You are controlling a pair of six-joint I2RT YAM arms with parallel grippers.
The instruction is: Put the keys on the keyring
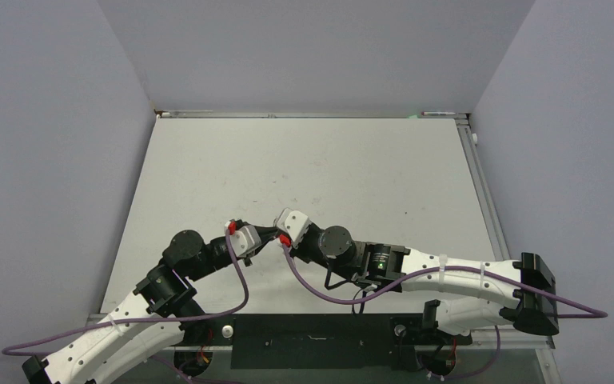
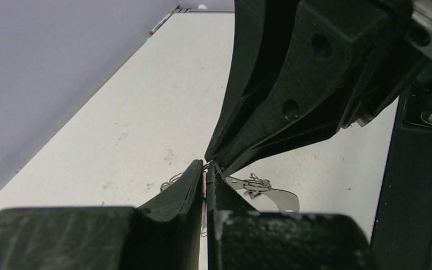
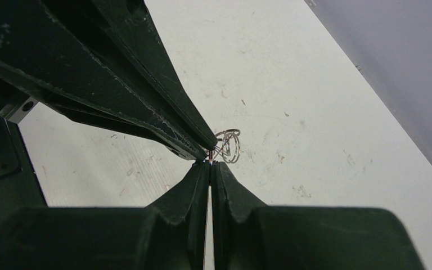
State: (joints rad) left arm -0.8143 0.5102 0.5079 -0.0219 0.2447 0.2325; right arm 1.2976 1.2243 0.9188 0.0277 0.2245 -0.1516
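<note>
We bend both arms inward, near centre; left gripper [image 2: 207,169] and right gripper [image 3: 210,164] meet tip to tip, jaws closed.

Matt black plastic jaws (finely scratched), thin glossy metal keyring [image 3: 228,147], matt off-white table [image 3: 292,84], scuffed and speckled

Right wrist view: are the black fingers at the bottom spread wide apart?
No, the right gripper has its black fingers pressed together at their tips, with only a thin slit between them.

Left tool [image 2: 206,170] — clamped on keyring [image 2: 280,197]
</note>
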